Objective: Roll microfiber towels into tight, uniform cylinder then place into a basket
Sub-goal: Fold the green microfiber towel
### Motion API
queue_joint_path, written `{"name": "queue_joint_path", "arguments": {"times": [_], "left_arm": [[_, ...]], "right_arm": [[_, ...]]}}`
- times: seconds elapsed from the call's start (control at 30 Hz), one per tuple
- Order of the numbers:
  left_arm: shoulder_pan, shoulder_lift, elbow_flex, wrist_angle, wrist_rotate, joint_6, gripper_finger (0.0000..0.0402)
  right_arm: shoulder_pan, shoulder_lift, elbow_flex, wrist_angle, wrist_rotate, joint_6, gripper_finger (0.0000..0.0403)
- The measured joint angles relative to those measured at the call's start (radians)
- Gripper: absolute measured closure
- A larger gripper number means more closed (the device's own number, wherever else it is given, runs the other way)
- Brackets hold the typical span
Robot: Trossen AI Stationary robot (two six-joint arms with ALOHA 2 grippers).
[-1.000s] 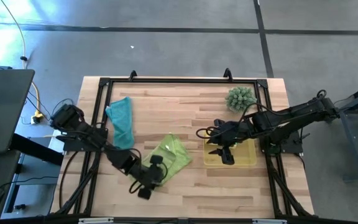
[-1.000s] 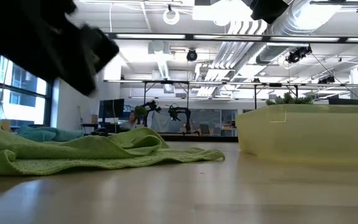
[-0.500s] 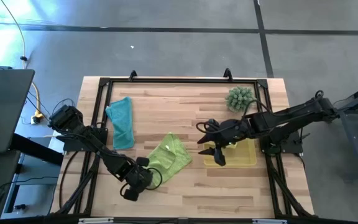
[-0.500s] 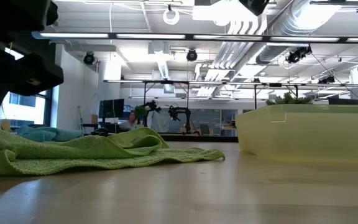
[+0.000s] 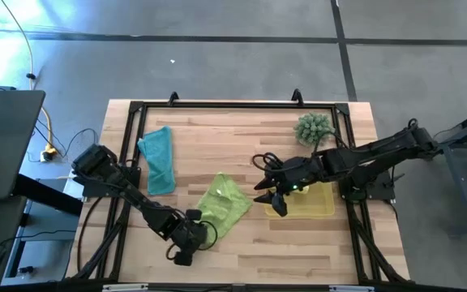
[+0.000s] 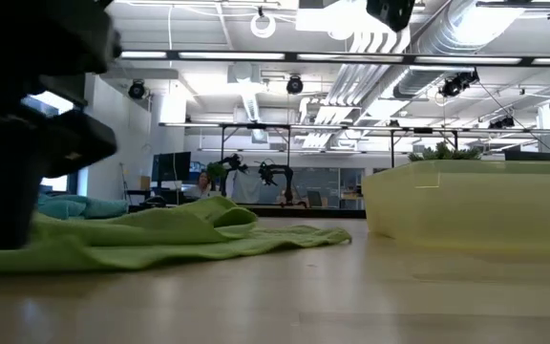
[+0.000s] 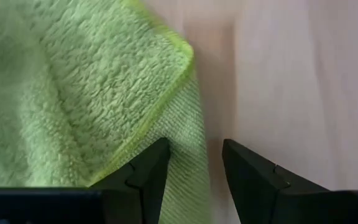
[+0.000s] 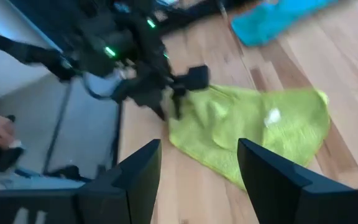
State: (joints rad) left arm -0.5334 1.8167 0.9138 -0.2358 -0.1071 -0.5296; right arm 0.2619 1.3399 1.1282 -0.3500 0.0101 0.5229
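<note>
Lying on the wooden table (image 5: 242, 130) are two fluffy cloths: a rumpled lime green towel (image 5: 221, 204) mid-table and a teal towel (image 5: 158, 158) well apart from it. One translucent yellow plastic basket (image 5: 324, 207) sits by a spiky green plant (image 5: 314, 128). The left gripper (image 5: 188, 246), fingers spread, straddles the green towel's edge; the right gripper (image 5: 271, 201) hangs open between towel and basket

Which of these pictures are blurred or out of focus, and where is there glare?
Right wrist view: motion blur smears the green towel and the left arm. Low view: a dark, out-of-focus shape fills the near side; the ceiling lamps glare. Left wrist view: the green towel's weave is sharp, the fingers a little soft. High view: a bright patch glares on the floor in one corner.
</note>
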Motion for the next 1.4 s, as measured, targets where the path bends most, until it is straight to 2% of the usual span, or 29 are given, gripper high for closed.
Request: {"name": "queue_joint_path", "arguments": {"times": [0.17, 0.3, 0.43, 0.57, 0.6, 0.77, 0.9, 1.13, 1.27, 1.4], "left_arm": [[0.056, 0.028, -0.005, 0.205, -0.044, 0.073, 0.0254], [0.124, 0.027, -0.004, 0.304, -0.105, 0.151, 0.0254], [0.175, -0.017, -0.005, 0.277, -0.103, 0.174, 0.0254], [0.178, -0.113, -0.001, 0.171, -0.074, 0.193, 0.0254], [0.171, -0.143, -0.004, 0.103, -0.070, 0.191, 0.0254], [0.124, -0.250, -0.007, -0.118, -0.124, 0.114, 0.0254], [0.095, -0.259, -0.007, -0.170, -0.190, 0.069, 0.0254], [0.098, -0.194, -0.035, -0.067, -0.285, 0.097, 0.0254], [0.128, -0.171, -0.077, 0.033, -0.315, 0.102, 0.0254], [0.163, -0.163, -0.120, 0.128, -0.387, 0.104, 0.0254]], "right_arm": [[0.000, 0.084, 0.000, -0.029, 0.034, 0.001, 0.0199], [0.000, 0.186, 0.000, -0.026, 0.042, 0.001, 0.0199], [0.006, 0.277, 0.000, 0.013, 0.046, 0.001, 0.0199], [0.027, 0.365, 0.000, 0.124, 0.094, 0.001, 0.0199], [0.033, 0.389, 0.000, 0.160, 0.096, -0.002, 0.0199], [0.059, 0.505, 0.000, 0.310, 0.140, 0.021, 0.0199], [0.066, 0.594, 0.007, 0.324, 0.145, 0.089, 0.0199], [0.049, 0.663, 0.010, 0.297, 0.151, 0.125, 0.0199], [0.037, 0.665, 0.012, 0.262, 0.155, 0.045, 0.0199], [0.026, 0.663, 0.011, 0.252, 0.154, -0.029, 0.0199]]}}
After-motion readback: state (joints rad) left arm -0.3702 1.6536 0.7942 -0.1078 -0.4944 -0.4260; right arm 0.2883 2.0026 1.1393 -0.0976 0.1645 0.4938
